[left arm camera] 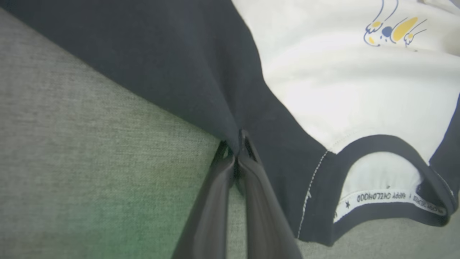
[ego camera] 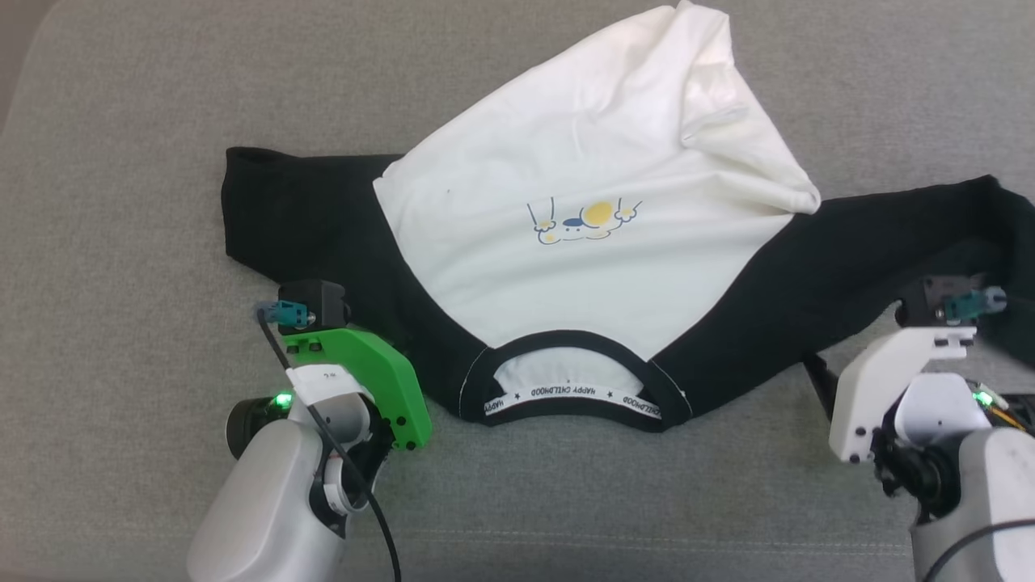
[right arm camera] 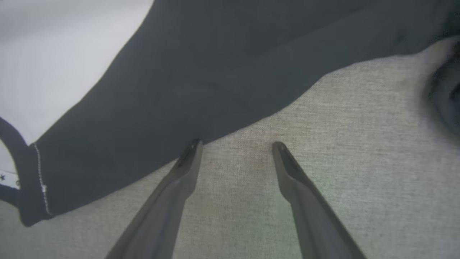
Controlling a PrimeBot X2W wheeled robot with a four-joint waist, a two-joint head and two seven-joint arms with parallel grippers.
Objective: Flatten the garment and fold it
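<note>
the garment (ego camera: 614,275) runs off the head view's right edge.

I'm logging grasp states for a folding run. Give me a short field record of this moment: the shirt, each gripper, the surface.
garment: white T-shirt, print up, collar nearest the robot, far hem bunched over, not flat
left arm: left gripper, jaws shut on the lower edge of the black left sleeve
right arm: right gripper, jaws open, one fingertip at the edge of the right sleeve, nothing held
surface: grey cloth
fold: not yet begun
</note>
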